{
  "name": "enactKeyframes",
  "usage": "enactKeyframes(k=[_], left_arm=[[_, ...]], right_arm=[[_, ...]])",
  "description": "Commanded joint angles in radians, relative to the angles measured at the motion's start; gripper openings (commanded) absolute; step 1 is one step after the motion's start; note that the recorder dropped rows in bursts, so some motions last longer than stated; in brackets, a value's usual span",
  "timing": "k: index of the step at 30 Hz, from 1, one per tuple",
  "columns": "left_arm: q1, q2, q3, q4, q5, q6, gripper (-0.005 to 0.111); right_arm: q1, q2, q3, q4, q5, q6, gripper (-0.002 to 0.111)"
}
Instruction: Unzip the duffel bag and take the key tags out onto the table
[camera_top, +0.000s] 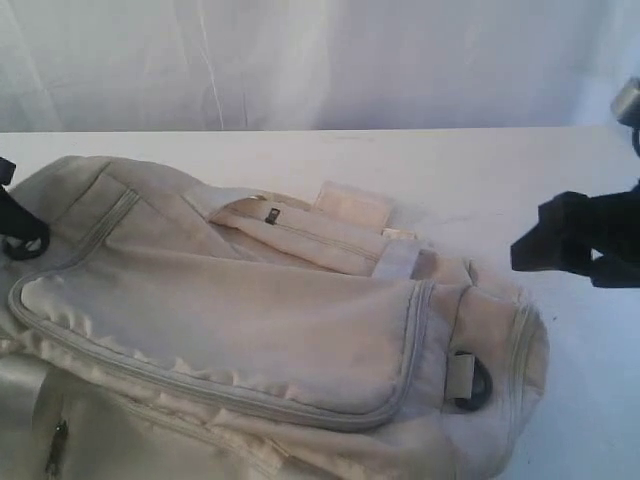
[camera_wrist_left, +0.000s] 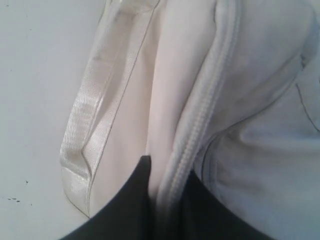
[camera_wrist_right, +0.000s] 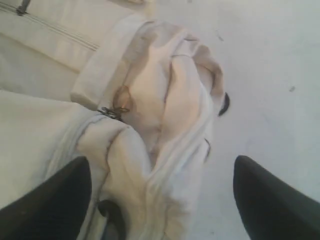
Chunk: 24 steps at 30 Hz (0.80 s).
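The duffel bag (camera_top: 250, 330) lies on the table (camera_top: 450, 170), filling the near side from 4 to 9 o'clock. At 9 o'clock the left arm reaches in low, its left fingers (camera_wrist_left: 130, 210) narrow and pinching the zipper seam (camera_wrist_left: 200, 115). At 3 o'clock the right arm hovers by the bag's end, its right fingers (camera_wrist_right: 55, 200) spread wide and holding nothing.

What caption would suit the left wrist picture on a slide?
The left gripper pinches the duffel bag along its zipper, white table alongside.

Exterior view overlooks the duffel bag (camera_top: 250, 330); both wrist views crowd it.
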Motion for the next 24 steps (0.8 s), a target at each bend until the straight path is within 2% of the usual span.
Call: enactKeyframes(k=[1, 6, 8, 11, 15, 17, 24], left_arm=[[0.012, -0.032, 0.040, -0.061, 0.000, 0.035, 0.000], [0.012, -0.035, -0.001, -0.162, 0.091, 0.169, 0.000], [0.010, -0.035, -0.012, -0.170, 0.114, 0.194, 0.004], [0.010, -0.035, -0.018, -0.170, 0.137, 0.223, 0.022], [0.010, -0.035, -0.018, -0.149, 0.147, 0.226, 0.060], [0.010, -0.035, -0.018, -0.144, 0.147, 0.215, 0.068], [0.010, -0.035, -0.018, -0.144, 0.138, 0.215, 0.068]], right_arm=[[-0.008, 0.118, -0.073, 0.154, 0.002, -0.146, 0.073], [0.009, 0.294, -0.194, 0.252, 0.003, -0.222, 0.073], [0.023, 0.379, -0.251, 0.252, 0.002, -0.223, 0.073], [0.043, 0.496, -0.322, 0.266, 0.002, -0.223, 0.073], [0.073, 0.633, -0.415, 0.286, 0.032, -0.235, 0.073], [0.086, 0.686, -0.453, 0.303, 0.038, -0.235, 0.073], [0.111, 0.842, -0.569, 0.304, 0.122, -0.213, 0.073]])
